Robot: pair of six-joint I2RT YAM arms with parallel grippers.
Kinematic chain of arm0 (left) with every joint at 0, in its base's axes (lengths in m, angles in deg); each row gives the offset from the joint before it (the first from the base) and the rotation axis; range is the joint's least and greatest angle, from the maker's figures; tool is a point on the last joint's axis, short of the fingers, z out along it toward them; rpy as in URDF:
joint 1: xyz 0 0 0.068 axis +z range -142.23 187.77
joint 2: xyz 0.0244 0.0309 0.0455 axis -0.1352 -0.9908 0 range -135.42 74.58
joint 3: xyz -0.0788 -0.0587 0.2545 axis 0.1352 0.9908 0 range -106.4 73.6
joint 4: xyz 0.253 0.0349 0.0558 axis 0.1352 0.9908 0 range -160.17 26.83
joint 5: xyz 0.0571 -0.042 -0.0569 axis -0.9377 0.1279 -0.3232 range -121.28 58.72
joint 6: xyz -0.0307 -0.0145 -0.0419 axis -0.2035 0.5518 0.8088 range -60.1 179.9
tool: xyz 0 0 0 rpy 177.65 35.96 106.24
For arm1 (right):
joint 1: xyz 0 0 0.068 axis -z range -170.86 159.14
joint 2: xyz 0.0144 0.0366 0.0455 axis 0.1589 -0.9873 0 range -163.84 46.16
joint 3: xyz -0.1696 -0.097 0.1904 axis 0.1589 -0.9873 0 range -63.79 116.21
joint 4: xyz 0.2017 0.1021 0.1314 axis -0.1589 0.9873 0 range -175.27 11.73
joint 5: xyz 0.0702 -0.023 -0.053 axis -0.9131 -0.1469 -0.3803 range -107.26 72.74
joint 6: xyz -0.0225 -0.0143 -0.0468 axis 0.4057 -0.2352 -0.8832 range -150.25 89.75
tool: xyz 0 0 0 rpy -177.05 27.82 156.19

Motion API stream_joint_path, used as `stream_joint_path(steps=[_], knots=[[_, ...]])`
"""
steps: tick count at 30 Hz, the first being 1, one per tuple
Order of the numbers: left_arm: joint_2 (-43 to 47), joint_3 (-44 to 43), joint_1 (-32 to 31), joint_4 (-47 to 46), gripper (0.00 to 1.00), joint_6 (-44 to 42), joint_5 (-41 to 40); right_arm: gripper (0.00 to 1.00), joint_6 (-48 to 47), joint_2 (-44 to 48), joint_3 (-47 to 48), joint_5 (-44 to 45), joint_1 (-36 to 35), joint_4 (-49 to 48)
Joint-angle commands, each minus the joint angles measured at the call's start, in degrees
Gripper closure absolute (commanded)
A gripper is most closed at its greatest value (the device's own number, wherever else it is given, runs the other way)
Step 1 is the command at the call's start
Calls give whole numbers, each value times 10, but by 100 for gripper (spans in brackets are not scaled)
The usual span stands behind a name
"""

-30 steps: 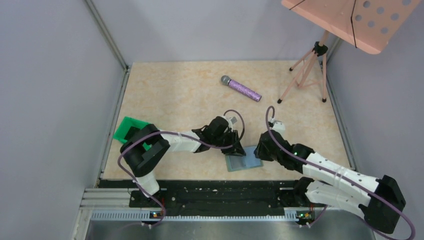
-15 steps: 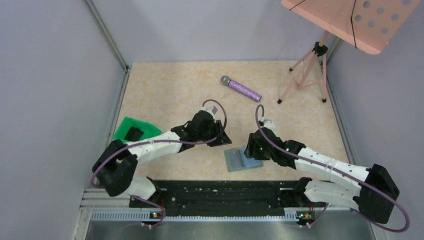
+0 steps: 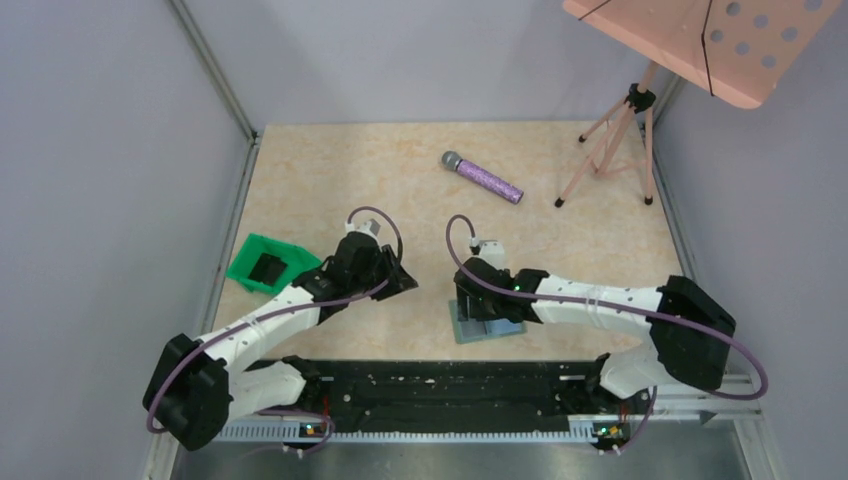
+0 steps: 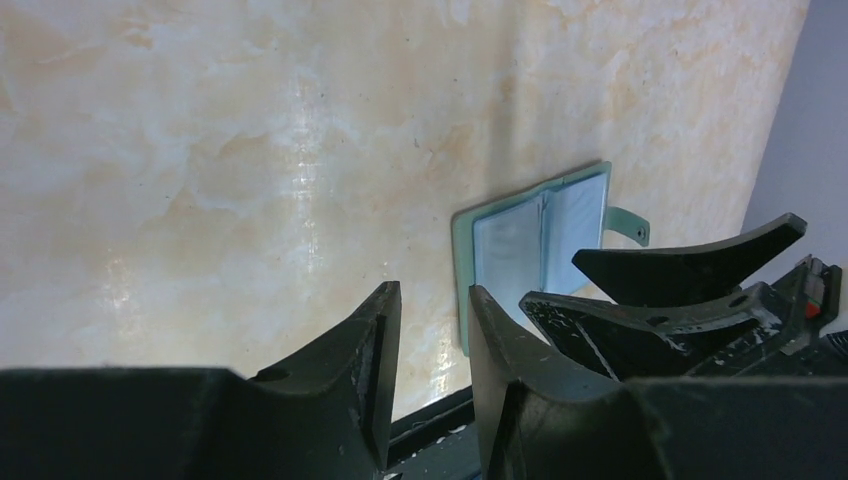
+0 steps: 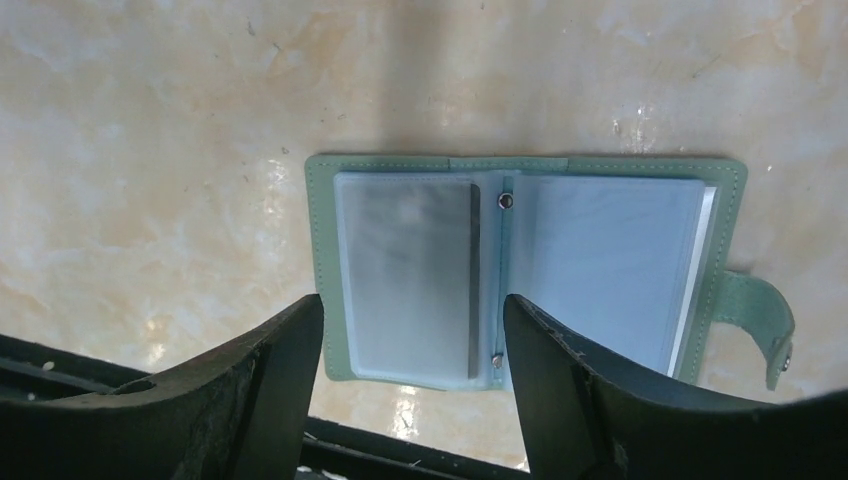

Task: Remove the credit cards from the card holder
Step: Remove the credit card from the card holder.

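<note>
The card holder [image 3: 468, 332] lies open near the table's front edge, both pale inner panels up; it also shows in the right wrist view [image 5: 520, 168] and the left wrist view [image 4: 520, 240]. A grey-dark credit card [image 5: 405, 265] sits inside its left pocket. Another dark card [image 3: 267, 268] lies in the green bin [image 3: 262, 243]. My right gripper [image 3: 482, 303] hovers over the holder, jaws wide open and empty [image 5: 412, 300]. My left gripper [image 3: 395, 282] is left of the holder. Its jaws [image 4: 433, 292] stand a narrow gap apart, and they are empty.
A purple microphone [image 3: 483, 178] lies at the back middle. A pink music stand [image 3: 612, 140] stands at the back right. The black rail [image 3: 430, 385] runs along the near edge, just in front of the holder. Grey walls enclose the table.
My left gripper has pulled away from the holder and moved left toward the green bin. My right gripper has moved left, from the holder's right edge to above it.
</note>
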Motion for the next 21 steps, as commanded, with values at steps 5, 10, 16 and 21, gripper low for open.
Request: stream_joint_path(steps=[5,10,16,21], knots=[[15,36,1,-34,64,6,24,34,-7,-70,43,11,-23,7],[4,35,2,-38,64,4,33,36,-5,-99,47,14,-29,15],[-7,29,1,-51,64,0,44,51,2,-105,41,20,-29,14],[-27,28,0,-72,64,0,74,62,5,-91,38,26,-29,10]])
